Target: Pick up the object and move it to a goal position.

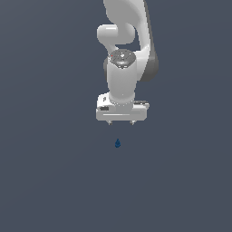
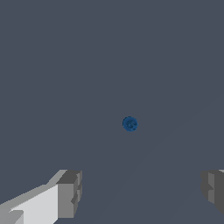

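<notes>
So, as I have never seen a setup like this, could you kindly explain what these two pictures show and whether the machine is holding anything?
Both pictures are simulator renders of a single moment. The exterior view comes from a camera off the machine. The big white shape in it is a robot arm, and the flat block at its end is the gripper, its two-fingered hand. The small dark blue object sits apart from the gripper, in the lower half of the picture, on a plain grey surface.

The wrist view comes from a camera mounted on the arm's wrist, looking past the fingers. The two grey blocks at the picture's edge are the fingertips, spread wide apart, and the blue object shows as a round dot beyond them.

Nothing is held: the gripper is open and the object lies untouched.
</notes>
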You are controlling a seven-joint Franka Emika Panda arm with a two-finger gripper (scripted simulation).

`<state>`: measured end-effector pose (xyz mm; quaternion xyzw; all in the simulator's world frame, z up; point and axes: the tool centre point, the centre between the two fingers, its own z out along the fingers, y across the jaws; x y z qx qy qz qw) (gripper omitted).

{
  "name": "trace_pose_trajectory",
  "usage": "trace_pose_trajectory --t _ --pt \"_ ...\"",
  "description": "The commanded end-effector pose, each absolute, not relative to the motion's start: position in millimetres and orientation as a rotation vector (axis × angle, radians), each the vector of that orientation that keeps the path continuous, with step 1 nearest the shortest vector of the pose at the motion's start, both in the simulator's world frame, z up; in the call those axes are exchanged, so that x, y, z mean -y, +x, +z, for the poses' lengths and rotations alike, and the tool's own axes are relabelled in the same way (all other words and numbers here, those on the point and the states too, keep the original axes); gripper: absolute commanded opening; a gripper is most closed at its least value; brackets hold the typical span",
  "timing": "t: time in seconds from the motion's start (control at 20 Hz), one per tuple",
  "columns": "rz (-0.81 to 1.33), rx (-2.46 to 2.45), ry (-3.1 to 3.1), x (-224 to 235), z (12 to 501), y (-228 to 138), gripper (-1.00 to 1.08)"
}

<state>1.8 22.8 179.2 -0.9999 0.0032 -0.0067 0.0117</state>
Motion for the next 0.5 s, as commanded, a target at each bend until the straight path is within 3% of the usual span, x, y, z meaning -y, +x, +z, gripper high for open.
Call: trace_pose_trajectory --t 0.0,0.45 --pt "-0.021 -0.01 -3.118 -22.8 179.2 1.8 1.0" --pt "0.001 0.041 -3.141 -31.2 182.5 0.1 1.0"
